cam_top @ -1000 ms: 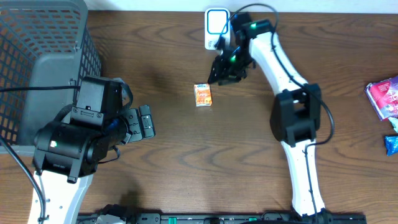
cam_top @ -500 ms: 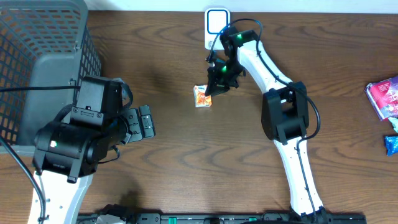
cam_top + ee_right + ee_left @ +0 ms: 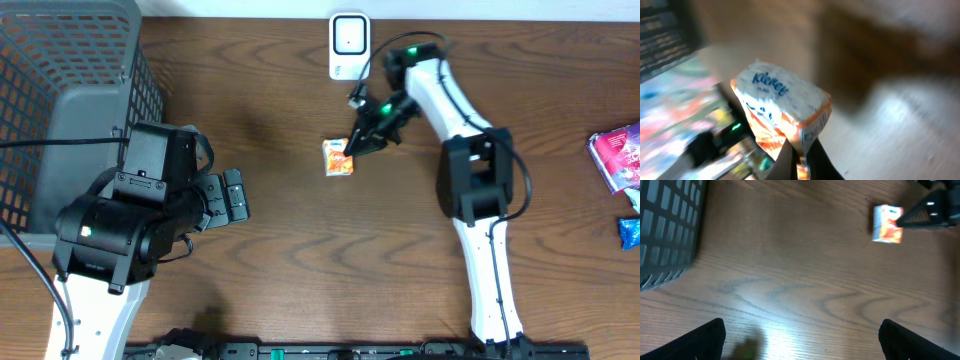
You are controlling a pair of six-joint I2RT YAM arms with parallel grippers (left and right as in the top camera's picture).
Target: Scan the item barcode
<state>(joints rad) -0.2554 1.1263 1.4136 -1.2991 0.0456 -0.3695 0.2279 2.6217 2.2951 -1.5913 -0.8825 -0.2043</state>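
beyond the tissue pack (image 3: 338, 157), white scanner (image 3: 347, 44); basket (image 3: 70, 60) far left

The left arm (image 3: 120, 235), at eight o'clock in the overhead view, is showing bulky black housings over a white link, a small green light glowing and a black cable running beside it. The left gripper (image 3: 240, 195) is showing black ribbed fingers. The right arm (image 3: 470, 190), toward three o'clock, is showing slim white links, black joint blocks, green lights glowing and thin black cables looping alongside.
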